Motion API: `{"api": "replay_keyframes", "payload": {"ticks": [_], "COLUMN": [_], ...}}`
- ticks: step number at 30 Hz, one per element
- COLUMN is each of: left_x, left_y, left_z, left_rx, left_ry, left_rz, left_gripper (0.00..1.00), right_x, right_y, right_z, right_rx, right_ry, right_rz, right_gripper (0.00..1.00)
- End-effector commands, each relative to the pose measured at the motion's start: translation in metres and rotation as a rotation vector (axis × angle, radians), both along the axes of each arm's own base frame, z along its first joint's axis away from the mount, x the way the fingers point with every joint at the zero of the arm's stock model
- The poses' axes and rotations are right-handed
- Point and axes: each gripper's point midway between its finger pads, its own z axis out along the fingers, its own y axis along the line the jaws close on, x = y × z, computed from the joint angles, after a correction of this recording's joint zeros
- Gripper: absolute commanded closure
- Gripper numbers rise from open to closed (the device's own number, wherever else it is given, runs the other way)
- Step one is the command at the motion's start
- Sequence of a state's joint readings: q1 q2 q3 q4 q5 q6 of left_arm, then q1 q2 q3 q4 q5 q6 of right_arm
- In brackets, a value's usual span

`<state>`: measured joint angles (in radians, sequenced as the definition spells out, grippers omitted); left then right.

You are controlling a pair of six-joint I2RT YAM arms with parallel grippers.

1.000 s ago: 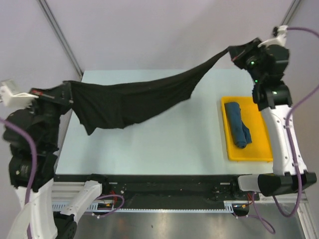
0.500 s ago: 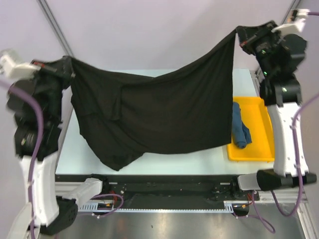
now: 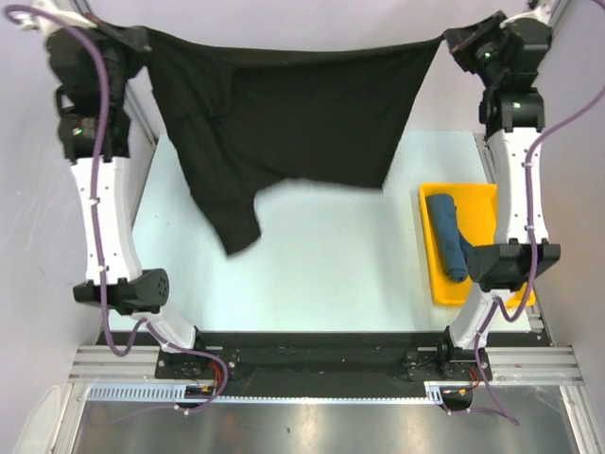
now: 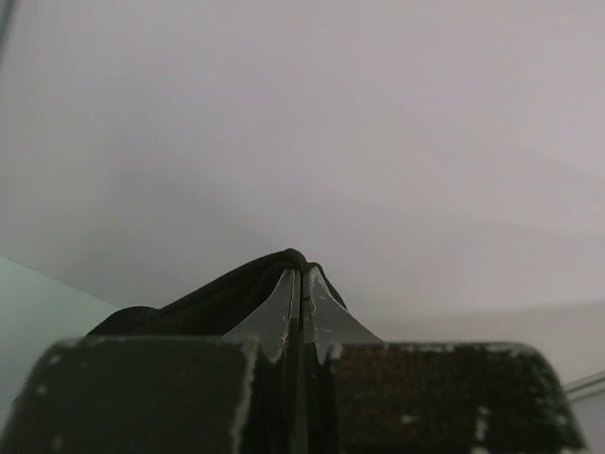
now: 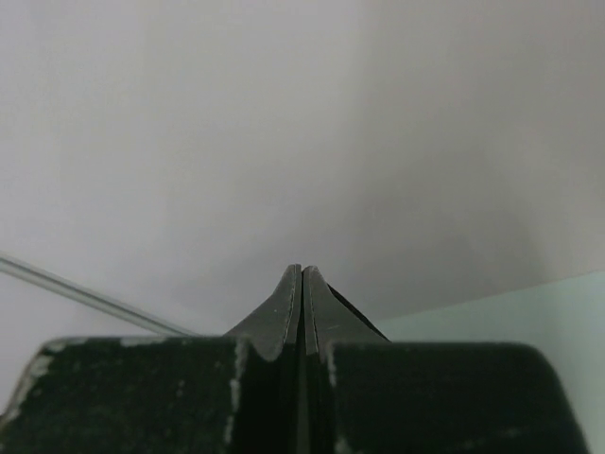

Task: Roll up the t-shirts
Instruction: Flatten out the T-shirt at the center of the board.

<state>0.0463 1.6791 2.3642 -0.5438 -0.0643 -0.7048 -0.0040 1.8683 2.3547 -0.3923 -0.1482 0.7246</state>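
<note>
A black t-shirt hangs spread out high above the table, stretched between both arms. My left gripper is shut on its left corner; black cloth bunches over the fingertips in the left wrist view. At the top right, my right gripper is shut on the other corner, where a thin sliver of cloth shows beside the pressed fingers. The shirt's lower part droops to a point over the table's left half. A teal-blue t-shirt, rolled, lies in the yellow tray.
The pale green table lies under the hanging shirt. The yellow tray sits at its right edge beside the right arm's column. A metal frame post runs behind the left arm.
Both arms have lifted the black t-shirt a little higher; the grippers moved up and back, and the cloth's hem rose clear of the near edge.
</note>
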Motion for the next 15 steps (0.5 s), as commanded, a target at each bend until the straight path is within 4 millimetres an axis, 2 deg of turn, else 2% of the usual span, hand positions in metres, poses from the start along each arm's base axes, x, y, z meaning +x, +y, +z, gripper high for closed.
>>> {"api": "replay_keyframes", "payload": {"ticks": [1, 2, 3, 4, 5, 6, 7, 8, 9, 11, 12, 13, 14, 15], "left_x": [-0.079, -0.091, -0.082, -0.082, -0.081, -0.079, -0.078, -0.078, -0.081, -0.086, -0.089, -0.101, -0.105, -0.115], "left_y": [0.019, 0.023, 0.025, 0.021, 0.021, 0.021, 0.019, 0.018, 0.017, 0.017, 0.018, 0.016, 0.018, 0.018], "left_z": [0.064, 0.062, 0.039, 0.027, 0.011, -0.028, -0.05, -0.073, -0.121, -0.172, -0.234, -0.25, -0.273, -0.327], "left_rx": [-0.02, -0.025, -0.037, -0.031, -0.032, -0.046, -0.053, -0.058, -0.084, -0.099, -0.128, -0.134, -0.143, -0.174], "left_ry": [-0.19, -0.183, -0.12, -0.082, -0.039, 0.055, 0.097, 0.136, 0.221, 0.307, 0.434, 0.447, 0.474, 0.58], "left_rz": [0.024, 0.038, 0.042, 0.019, 0.019, 0.021, 0.009, 0.005, 0.005, 0.01, 0.024, 0.026, 0.041, 0.059], "left_gripper": [1.0, 1.0, 1.0, 1.0, 1.0, 1.0, 1.0, 1.0, 1.0, 1.0, 1.0, 1.0, 1.0, 1.0], "right_x": [-0.037, -0.05, -0.051, -0.054, -0.055, -0.058, -0.058, -0.057, -0.063, -0.067, -0.071, -0.072, -0.073, -0.078], "right_y": [-0.005, -0.006, -0.006, -0.006, -0.006, -0.005, -0.005, -0.006, -0.006, -0.007, -0.006, -0.005, -0.003, -0.002], "right_z": [0.017, 0.016, 0.007, -0.003, -0.039, -0.049, -0.071, -0.115, -0.129, -0.167, -0.209, -0.229, -0.25, -0.28], "right_rx": [0.01, 0.013, 0.015, 0.02, 0.023, 0.024, 0.026, 0.028, 0.026, 0.022, 0.014, -0.013, -0.031, -0.057], "right_ry": [-0.046, -0.045, -0.031, -0.009, 0.066, 0.082, 0.128, 0.219, 0.246, 0.326, 0.423, 0.467, 0.517, 0.593], "right_rz": [0.003, 0.0, 0.002, 0.002, 0.006, 0.014, 0.012, 0.009, 0.012, 0.007, 0.006, 0.01, 0.016, 0.008], "right_gripper": [1.0, 1.0, 1.0, 1.0, 1.0, 1.0, 1.0, 1.0, 1.0, 1.0, 1.0, 1.0, 1.0, 1.0]}}
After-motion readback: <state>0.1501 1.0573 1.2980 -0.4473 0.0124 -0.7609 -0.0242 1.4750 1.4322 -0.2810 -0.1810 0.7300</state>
